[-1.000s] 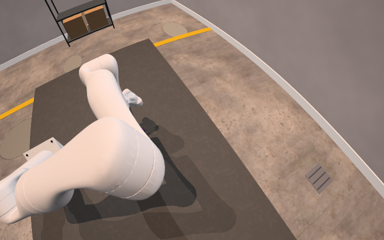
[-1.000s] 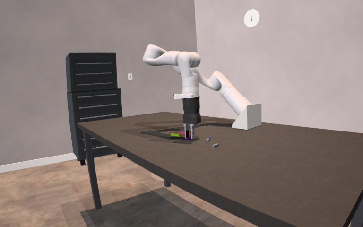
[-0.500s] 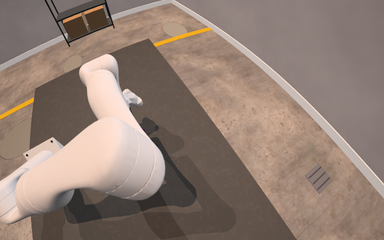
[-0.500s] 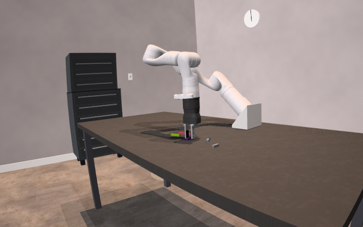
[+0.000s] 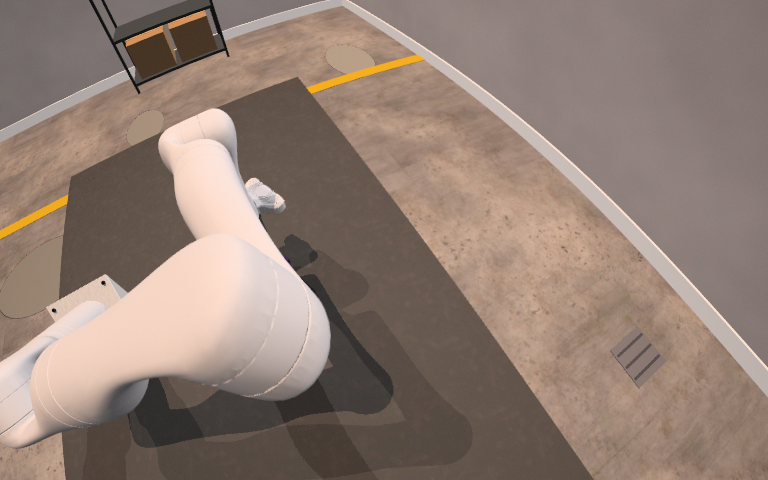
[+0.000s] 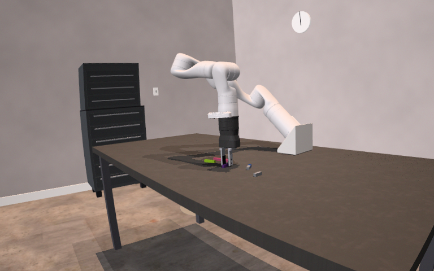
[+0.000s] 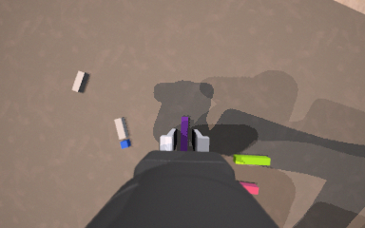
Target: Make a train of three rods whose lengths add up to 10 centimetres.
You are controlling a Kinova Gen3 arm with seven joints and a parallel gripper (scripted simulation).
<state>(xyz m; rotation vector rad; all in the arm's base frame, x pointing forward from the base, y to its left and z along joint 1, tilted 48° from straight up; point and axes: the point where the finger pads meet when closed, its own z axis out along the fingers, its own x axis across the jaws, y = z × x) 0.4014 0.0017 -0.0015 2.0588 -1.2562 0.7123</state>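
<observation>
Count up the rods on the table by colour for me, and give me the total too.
Grey rods: 2
Blue rod: 1
Purple rod: 1
Lime rod: 1
Pink rod: 1
Total in view: 6

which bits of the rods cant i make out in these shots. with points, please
- Pink rod (image 6: 218, 158) (image 7: 250, 188): wrist view, one end behind the pincer's (image 6: 226, 165) (image 7: 184, 142) dark body.
- Purple rod (image 6: 224, 165) (image 7: 184, 127): wrist view, near end behind that body.
- Top view: arm (image 5: 226, 316) (image 6: 227, 73) hides most rods.
</observation>
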